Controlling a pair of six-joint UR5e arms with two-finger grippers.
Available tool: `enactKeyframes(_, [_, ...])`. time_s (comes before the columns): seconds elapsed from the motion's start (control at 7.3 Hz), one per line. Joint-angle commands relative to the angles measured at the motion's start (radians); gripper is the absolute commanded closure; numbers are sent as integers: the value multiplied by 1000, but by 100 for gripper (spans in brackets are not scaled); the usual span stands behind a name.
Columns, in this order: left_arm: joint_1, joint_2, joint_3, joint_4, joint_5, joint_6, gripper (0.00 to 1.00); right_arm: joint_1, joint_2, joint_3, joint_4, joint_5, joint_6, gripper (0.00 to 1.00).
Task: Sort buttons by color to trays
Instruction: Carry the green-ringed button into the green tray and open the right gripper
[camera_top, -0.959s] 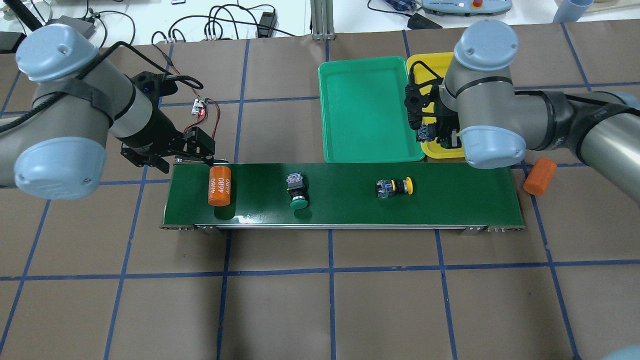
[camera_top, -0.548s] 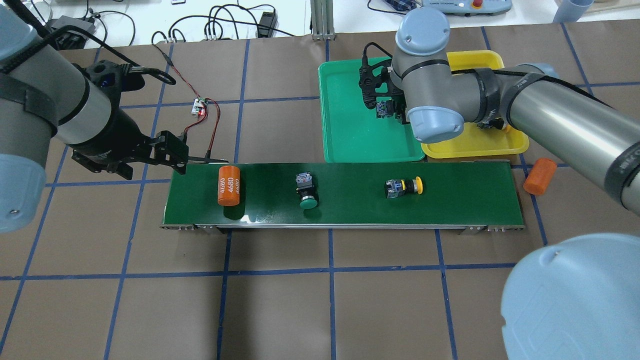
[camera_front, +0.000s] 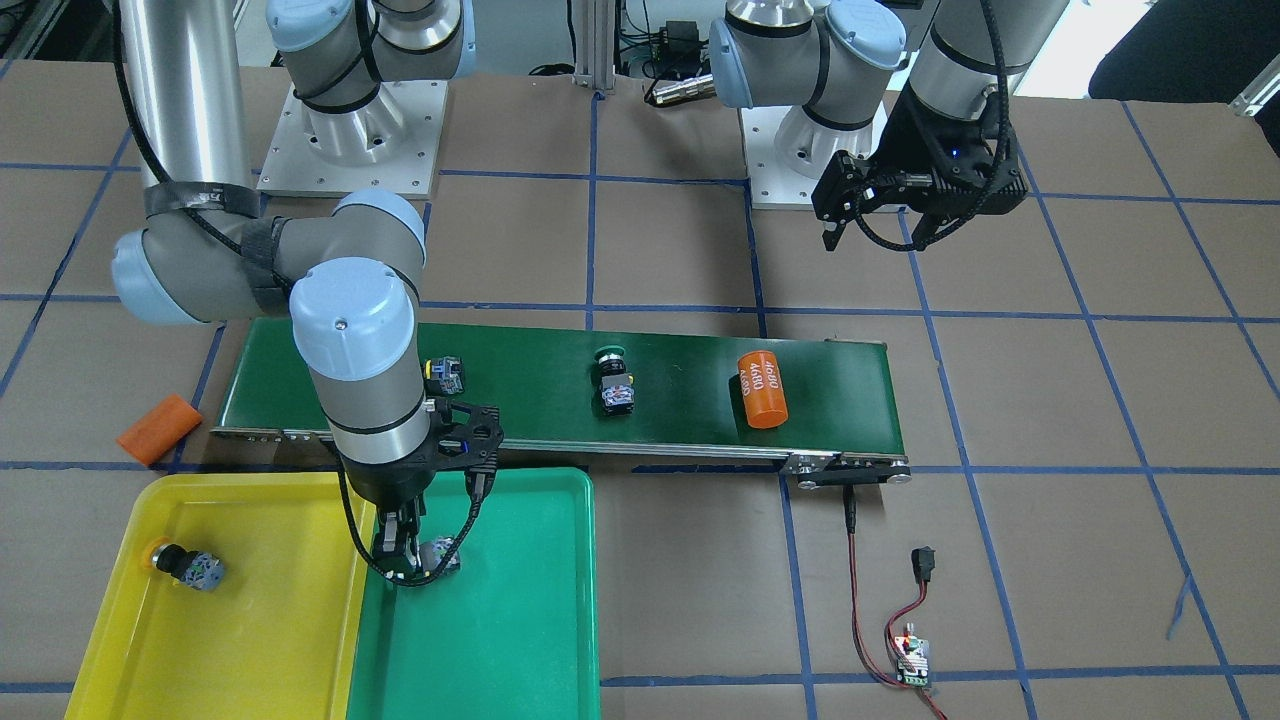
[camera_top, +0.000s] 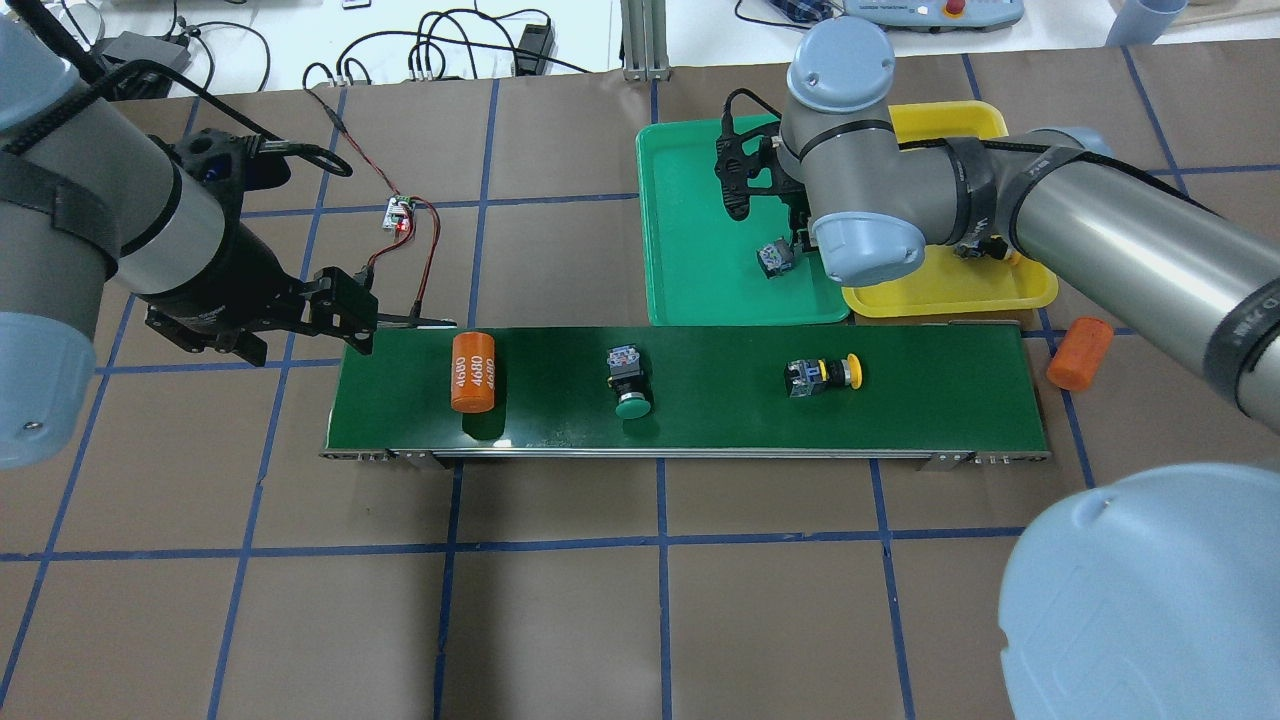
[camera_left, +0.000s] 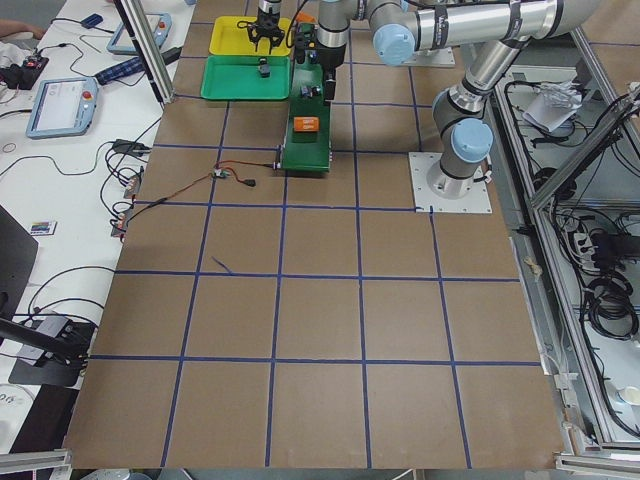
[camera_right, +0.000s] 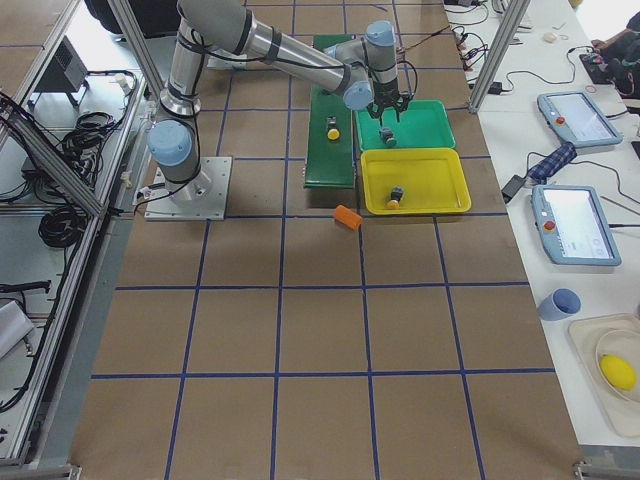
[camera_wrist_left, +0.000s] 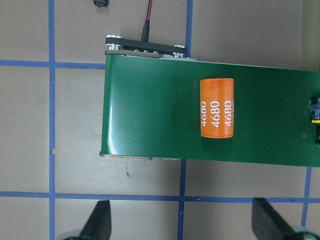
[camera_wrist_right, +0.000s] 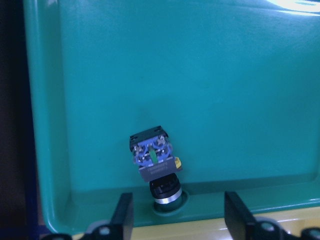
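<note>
the right gripper (camera_front: 400, 548) hangs over the green tray (camera_top: 700, 250), fingers spread wide and gripping nothing. the tray button (camera_wrist_right: 156, 165) lies on its side just below them, touching neither, close to the edge shared with the yellow tray (camera_top: 950, 290). a second button (camera_front: 185, 565) lies in the yellow tray. on the conveyor belt (camera_top: 720, 410) lie a green-capped button (camera_top: 630, 382) mid-belt, a yellow-capped button (camera_top: 822, 375) toward the trays' end, and an orange cylinder (camera_top: 473, 372) near the other end. the left gripper (camera_wrist_left: 182, 222) hovers off that end, wide open and empty.

Bright, even, sharp; faint belt glare
</note>
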Motion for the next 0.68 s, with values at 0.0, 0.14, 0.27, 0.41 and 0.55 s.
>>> enactKeyframes(0.0, [-1,-4,3,0,0,0,0,-11,-26,9,31,-3,-9,9])
enactKeyframes(0.14, [1,-8,4,-3,0,-2,0,-35,-47,12,77,-2,-12,11])
enactKeyframes(0.27, [1,-13,16,-3,-3,-2,0,-81,-79,23,140,-2,-62,11])
enactKeyframes(0.41, [-8,-19,36,-17,-13,-11,0,-130,-124,66,191,0,-137,11])
enactKeyframes(0.55, [-33,-34,71,-40,-14,-80,0,-175,-179,147,191,3,-197,11])
